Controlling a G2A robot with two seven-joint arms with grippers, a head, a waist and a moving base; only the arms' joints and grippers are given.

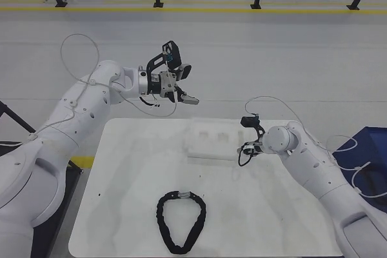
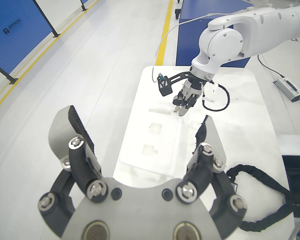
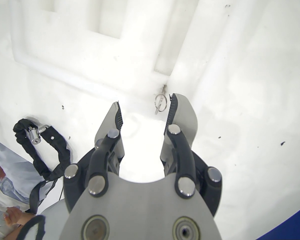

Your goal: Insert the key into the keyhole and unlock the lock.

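My left arm (image 1: 84,109) is bent at the elbow and held up and forward. Its wrist is turned so that my left gripper (image 1: 188,85) faces across toward my other arm, with both fingers (image 2: 72,126) spread wide and nothing between them. My right arm (image 1: 316,168) stretches inward from the opposite side, bent steeply at the wrist so that my right gripper (image 1: 245,153) points down and hangs low; its fingers (image 3: 176,111) stand parted, less widely than the left's, and grip nothing.
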